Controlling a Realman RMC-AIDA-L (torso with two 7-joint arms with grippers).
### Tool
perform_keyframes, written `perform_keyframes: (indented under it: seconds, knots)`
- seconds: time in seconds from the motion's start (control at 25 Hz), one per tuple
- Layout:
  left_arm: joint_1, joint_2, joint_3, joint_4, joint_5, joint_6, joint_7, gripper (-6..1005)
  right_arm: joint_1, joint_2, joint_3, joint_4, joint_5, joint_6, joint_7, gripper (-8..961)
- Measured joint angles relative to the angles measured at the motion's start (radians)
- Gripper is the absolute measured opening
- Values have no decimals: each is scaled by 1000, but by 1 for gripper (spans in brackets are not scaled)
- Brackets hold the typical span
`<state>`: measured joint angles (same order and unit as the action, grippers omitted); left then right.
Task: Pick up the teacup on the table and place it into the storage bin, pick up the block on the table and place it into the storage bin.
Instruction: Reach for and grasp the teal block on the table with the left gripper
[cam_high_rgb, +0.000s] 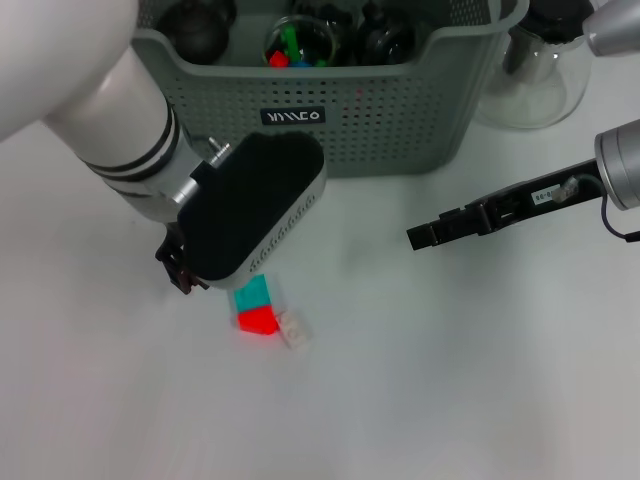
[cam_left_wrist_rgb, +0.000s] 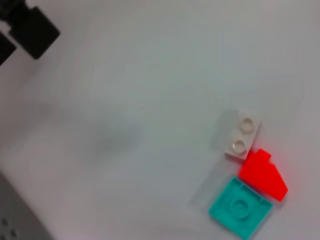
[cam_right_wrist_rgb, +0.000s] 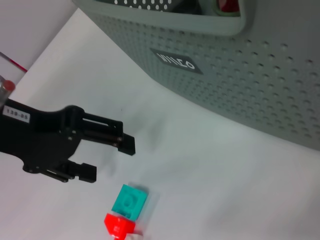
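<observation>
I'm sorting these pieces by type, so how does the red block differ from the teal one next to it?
The red block has a sloped, wedge-like top with one stud sticking out at its edge; the teal block is a flat square with one round stud in the middle. The red block lies between the teal block and a small white piece; the teal block sits at the end of the row. Both lie on the table, touching each other.

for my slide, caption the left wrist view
Teal block, red block and white block clustered on the table.

The large grey-green perforated plastic storage bin (cam_high_rgb: 400, 110) stands behind the small teal, red and white plastic block (cam_high_rgb: 265, 312), which lies left of the right gripper's (cam_high_rgb: 420, 236) fingertips.
</observation>
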<state>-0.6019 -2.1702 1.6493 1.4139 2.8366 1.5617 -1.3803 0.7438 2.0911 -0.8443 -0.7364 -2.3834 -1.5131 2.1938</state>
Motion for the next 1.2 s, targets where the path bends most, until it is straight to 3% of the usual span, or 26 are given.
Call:
perform_keyframes:
  seconds: [0.4, 1.2]
  knots:
    - [-14, 5, 13, -27, 1, 10, 23, 874, -8, -3, 4, 0, 1, 0, 1, 819]
    - [-106, 20, 169, -85, -49, 3, 79, 872, -15, 3, 16, 1, 15, 15, 1, 818]
